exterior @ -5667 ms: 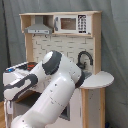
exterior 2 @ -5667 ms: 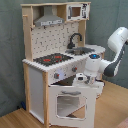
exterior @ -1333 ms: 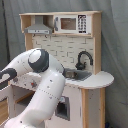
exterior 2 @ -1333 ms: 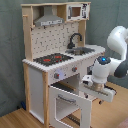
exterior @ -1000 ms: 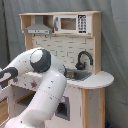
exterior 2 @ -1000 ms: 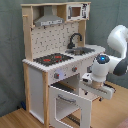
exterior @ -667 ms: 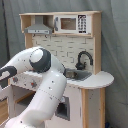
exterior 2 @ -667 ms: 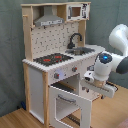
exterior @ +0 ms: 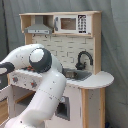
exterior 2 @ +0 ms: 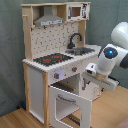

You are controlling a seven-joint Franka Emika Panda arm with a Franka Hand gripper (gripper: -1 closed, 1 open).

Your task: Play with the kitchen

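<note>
The kitchen [exterior: 85,45] is a white and light-wood toy with a white brick-tile back, a hood [exterior: 39,27], a black faucet [exterior: 83,59] and a grey sink [exterior: 76,75]. In the first exterior view my white arm [exterior: 42,62] covers the kitchen's lower left front and my gripper is hidden. In the second exterior view the red-ringed hob [exterior 2: 52,59] and the faucet [exterior 2: 75,40] show. The windowed oven door [exterior 2: 70,105] stands swung open. My gripper [exterior 2: 92,70] hangs just off the counter's front right corner, above the open door, holding nothing that I can see.
A toy microwave [exterior: 72,23] sits on the top shelf. Grey curtain [exterior 2: 10,50] hangs behind the kitchen. The floor is wood [exterior 2: 15,120]. My arm's bulky elbow [exterior 2: 120,40] stands at the second exterior view's right.
The oven door, partly open 5.7 s ago, stands wider open. Over the last second my arm has lifted and drawn back slightly from the door toward the second exterior view's right.
</note>
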